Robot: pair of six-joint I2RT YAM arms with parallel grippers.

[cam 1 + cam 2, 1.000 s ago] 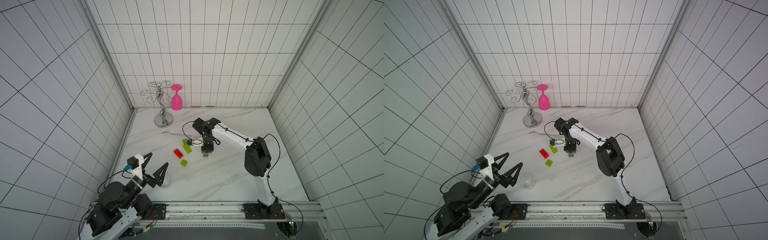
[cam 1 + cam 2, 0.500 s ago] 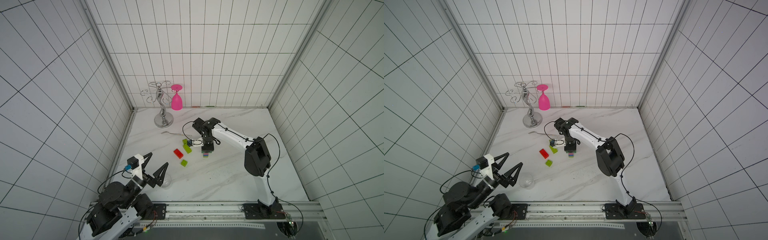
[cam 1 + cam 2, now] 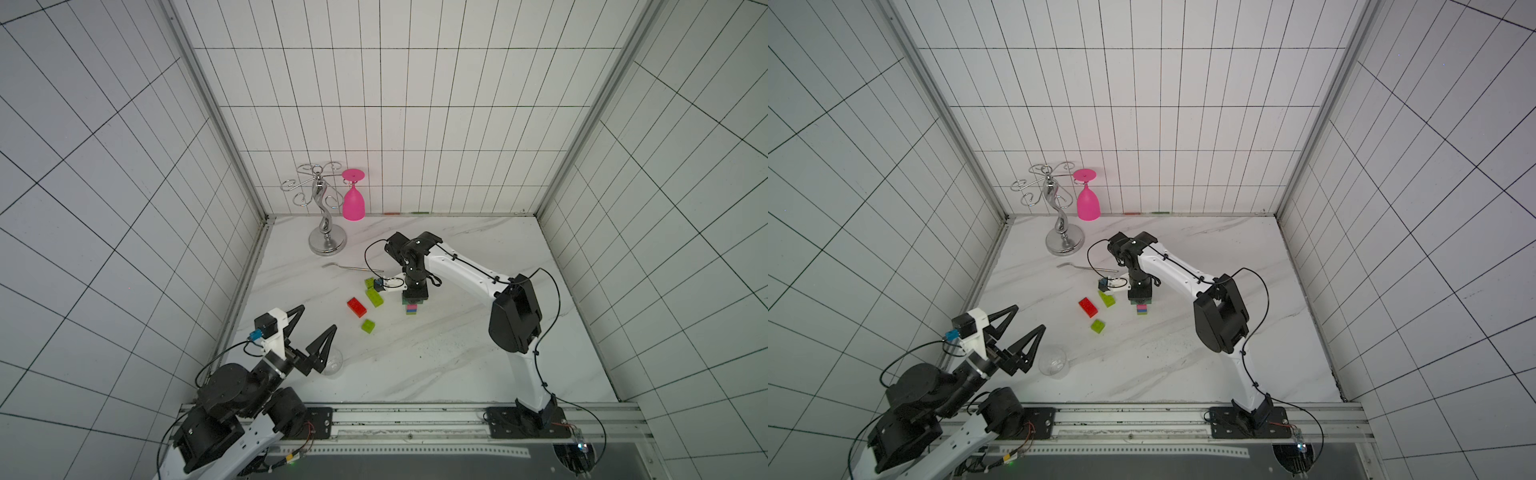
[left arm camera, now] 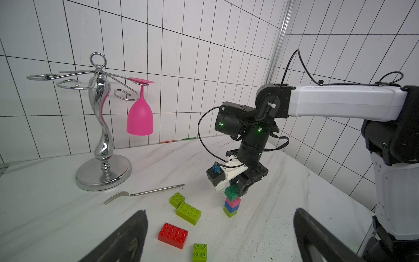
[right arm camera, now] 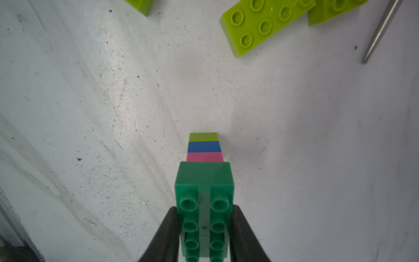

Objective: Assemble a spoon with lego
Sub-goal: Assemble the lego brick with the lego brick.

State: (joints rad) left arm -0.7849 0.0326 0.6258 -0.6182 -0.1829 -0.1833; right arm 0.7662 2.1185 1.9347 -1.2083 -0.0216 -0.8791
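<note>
Nearest me, my left gripper hangs wide open and empty beside a clear glass, well apart from the work. Next out lie the loose pieces: a small lime brick, the red brick, a long lime brick, and a second lime brick just beside its far end.

Just beyond them the stem stands upright on the table, lime, blue and pink from the bottom. My right gripper is clamped narrow on the green brick. The middle of that brick appears to sit on the pink top and both ends overhang.

I judge this to be the seating step, the start of the spoon's head. Next I need a straight downward press, then a clean release that doesn't tip that thin stack. I cannot tell whether the studs have bitten, because the jaws hide the joint and the wrist view cuts off the brick's near end.

Farthest back, a fork and a rack with a pink glass play no part.
</note>
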